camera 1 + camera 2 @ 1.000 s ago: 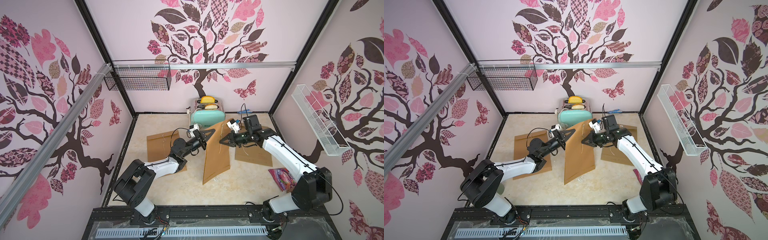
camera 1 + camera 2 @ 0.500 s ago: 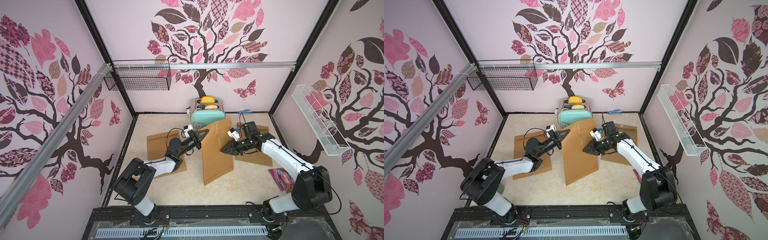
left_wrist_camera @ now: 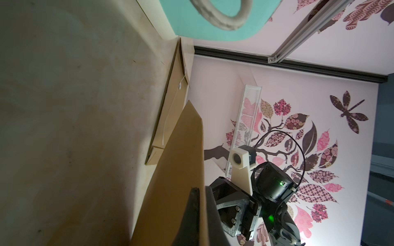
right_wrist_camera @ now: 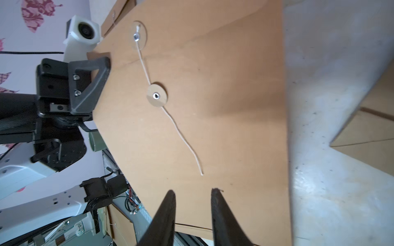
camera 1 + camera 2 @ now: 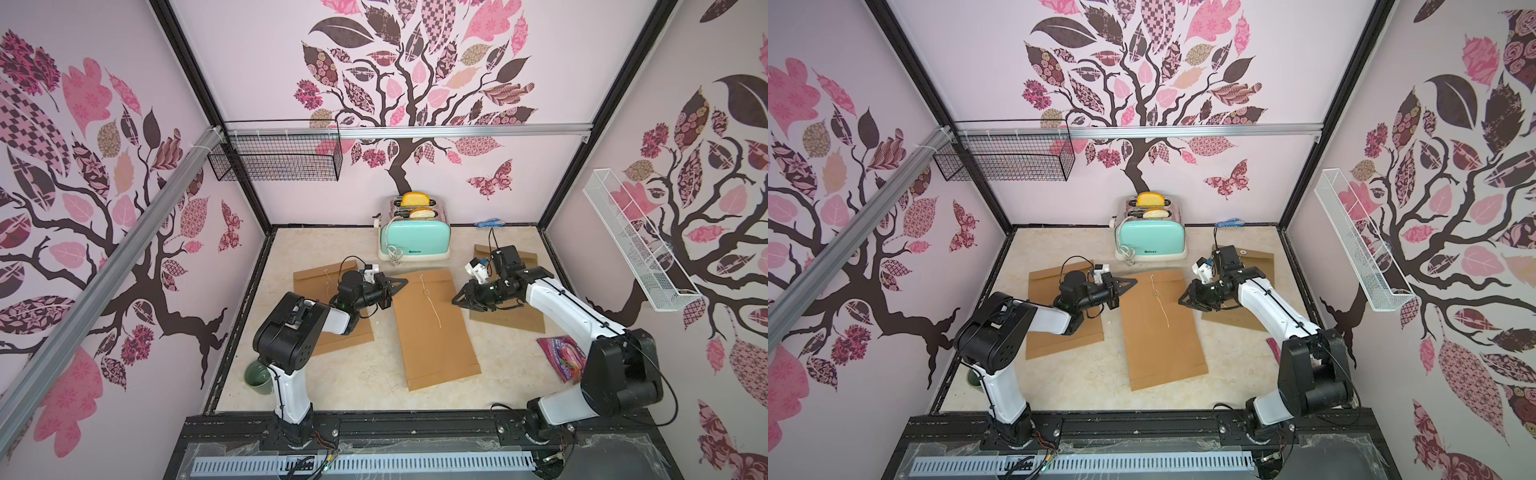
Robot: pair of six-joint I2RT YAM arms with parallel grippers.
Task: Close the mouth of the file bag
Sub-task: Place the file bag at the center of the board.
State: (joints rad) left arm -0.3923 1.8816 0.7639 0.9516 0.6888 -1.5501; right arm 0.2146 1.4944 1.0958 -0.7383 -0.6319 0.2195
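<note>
- Lying mid-worktop (image 5: 353,374) in both top views, the bag (image 5: 436,336) has its string (image 5: 432,307) loose. The left fingers (image 5: 397,284) are clamped on its far corner, and the right fingers (image 5: 461,297) sit just beside the opposite edge.
- Left wrist: the left fingers (image 3: 191,204) are closed tight on the bag (image 3: 177,159) edge, which is raised off the worktop.
- Right wrist: the right fingers (image 4: 168,204) are partly apart and hold nothing. The string (image 4: 181,136) trails unwound past the button.
</note>
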